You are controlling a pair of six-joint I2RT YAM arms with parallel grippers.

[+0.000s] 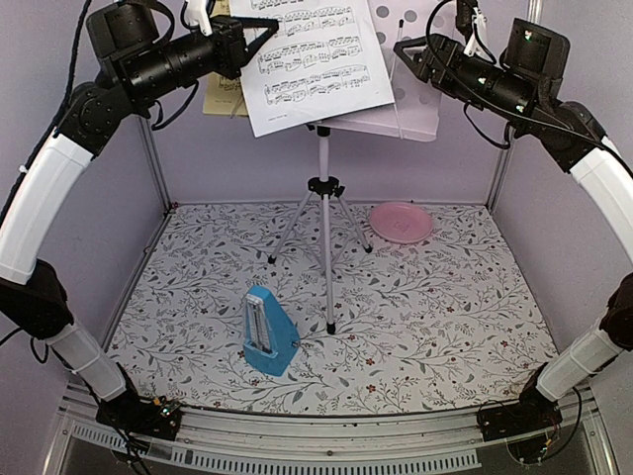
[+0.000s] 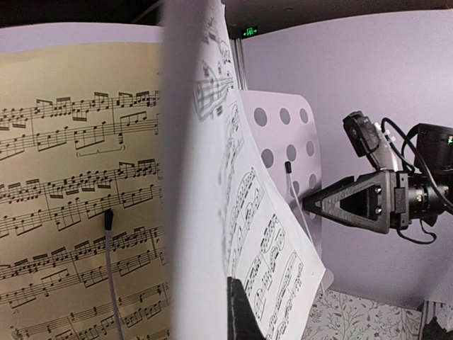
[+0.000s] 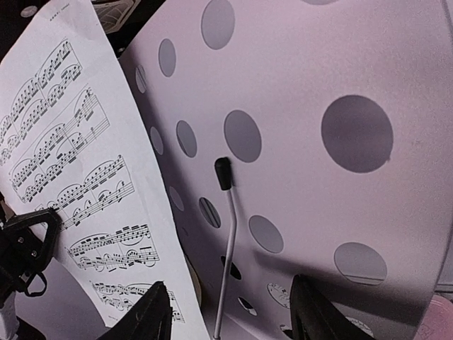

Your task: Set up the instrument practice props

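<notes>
Top view, music stand: upright on its tripod at the back middle of the table.
Top view, white sheet: tilted across the stand's desk.
Top view, yellow sheet: behind the white sheet, showing at its left edge.
Top view, left claw: at the white sheet's left edge.
Top view, right claw: at the desk, just right of the white sheet.
Top view, metronome: upright, near the tripod's front leg.
Top view, pink plate: on the table, right of the tripod.
Left wrist, left claw: closed on the white sheet, seen edge-on; yellow sheet to its left.
Left wrist, right claw: tips at the desk.
Right wrist, right claw: jaws apart, holding nothing.
Right wrist, wire holder: rises on the desk between the fingers.
</notes>
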